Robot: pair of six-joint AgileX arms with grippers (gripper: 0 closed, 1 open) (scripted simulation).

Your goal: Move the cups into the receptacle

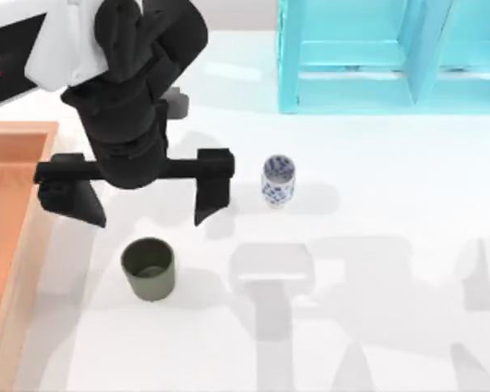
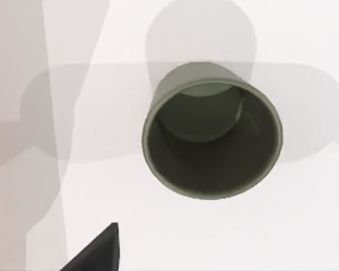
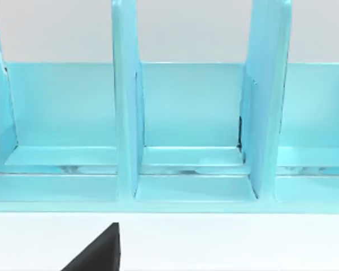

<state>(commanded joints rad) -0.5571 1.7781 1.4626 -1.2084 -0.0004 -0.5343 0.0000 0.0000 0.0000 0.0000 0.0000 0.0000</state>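
The left gripper hangs over the left half of the table with its 2 fingers spread wide and nothing between them. The dark olive-grey cup stands upright just toward the near edge from it, close but apart, almost in line with the middle of the open span. The left wrist view looks down into that cup's mouth, so I'd judge the next move is a short drop and reach toward the near edge to straddle it. The white cup with blue pattern stands upright off the gripper's right finger, nearer the turquoise shelf unit. Both cups sit on the bare table, outside the wooden tray at the left edge. The right wrist view faces the shelf unit; whether the right gripper is open I cannot tell.
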